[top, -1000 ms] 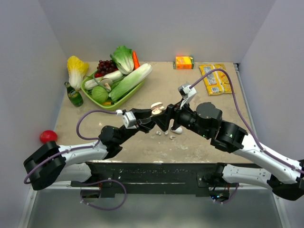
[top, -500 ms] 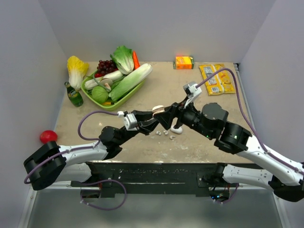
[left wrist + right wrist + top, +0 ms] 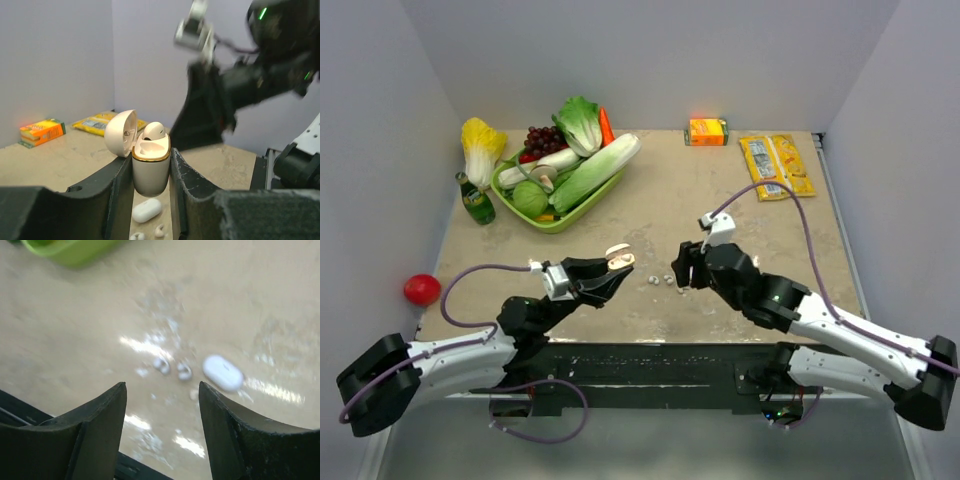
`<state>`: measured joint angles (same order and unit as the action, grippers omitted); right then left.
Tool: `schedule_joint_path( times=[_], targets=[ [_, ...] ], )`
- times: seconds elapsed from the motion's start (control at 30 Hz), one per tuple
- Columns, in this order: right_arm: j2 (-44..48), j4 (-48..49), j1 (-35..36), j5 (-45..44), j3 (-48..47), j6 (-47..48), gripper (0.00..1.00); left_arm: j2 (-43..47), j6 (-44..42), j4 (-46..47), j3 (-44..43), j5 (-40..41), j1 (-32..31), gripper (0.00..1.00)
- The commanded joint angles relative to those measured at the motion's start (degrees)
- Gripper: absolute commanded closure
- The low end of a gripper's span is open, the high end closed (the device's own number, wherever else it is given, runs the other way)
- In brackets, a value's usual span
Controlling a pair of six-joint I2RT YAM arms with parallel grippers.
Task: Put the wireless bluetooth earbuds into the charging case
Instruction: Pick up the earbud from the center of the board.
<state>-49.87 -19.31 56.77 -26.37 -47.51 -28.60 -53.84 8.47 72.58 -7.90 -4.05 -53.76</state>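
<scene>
My left gripper (image 3: 609, 272) (image 3: 150, 172) is shut on the charging case (image 3: 150, 170), a cream-white case with a gold rim. It holds the case upright above the table with the lid (image 3: 120, 133) (image 3: 618, 256) open. One white earbud (image 3: 153, 131) sits in a slot of the case and sticks out; the slot beside it is empty. Two tiny white earbuds (image 3: 653, 282) (image 3: 161, 365) lie on the table between the grippers, the second (image 3: 184, 371) close to the first. My right gripper (image 3: 679, 275) (image 3: 162, 390) is open and empty, just above and to the right of them.
A closed white pebble-shaped thing (image 3: 223, 373) (image 3: 146, 210) lies right of the loose earbuds. A green tray of vegetables (image 3: 556, 218) stands at the back left, with a green bottle (image 3: 475, 200) beside it. An orange carton (image 3: 707, 131) and a yellow packet (image 3: 776, 166) are at the back. A red ball (image 3: 421, 289) is at the far left.
Both arms have drawn back toward the near edge. My left gripper has carried the open case left and nearer. My right gripper has come away from the case and sunk toward the table.
</scene>
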Motion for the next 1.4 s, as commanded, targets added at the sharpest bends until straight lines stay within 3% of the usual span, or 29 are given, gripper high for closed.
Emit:
schedule_joint_path(
  times=[0.0,0.13,0.4,0.47,0.63,0.8,1.37],
  targets=[
    [-2.6,2.4,-0.3,0.2,6.9,-3.9,0.39,7.0,4.4,18.0,-0.1,1.2,-0.3,1.0],
    [-4.9,4.2,-0.3,1.1,9.4,-4.6,0.4,9.0,11.3,12.0,-0.8,0.7,-0.3,1.0],
    [-8.8,4.9,-0.3,1.2,11.3,-3.8,0.36,1.8,13.2,23.6,0.4,-8.7,-0.2,1.0],
    [-9.7,5.5,-0.4,1.2,12.0,-3.7,0.35,0.3,13.8,28.0,1.4,-8.7,-0.1,1.0],
    [-14.5,6.8,-0.4,1.6,13.0,-4.0,0.37,0.2,14.5,28.7,1.4,-8.3,-0.1,1.0],
    [-18.4,9.6,-0.4,1.7,13.8,-4.3,0.49,1.9,15.2,30.1,4.2,-4.5,-0.1,1.0],
    [-28.4,8.7,-0.7,-0.8,10.8,-6.5,0.95,6.1,13.9,24.8,7.2,-4.0,-0.2,1.0]
  ],
)
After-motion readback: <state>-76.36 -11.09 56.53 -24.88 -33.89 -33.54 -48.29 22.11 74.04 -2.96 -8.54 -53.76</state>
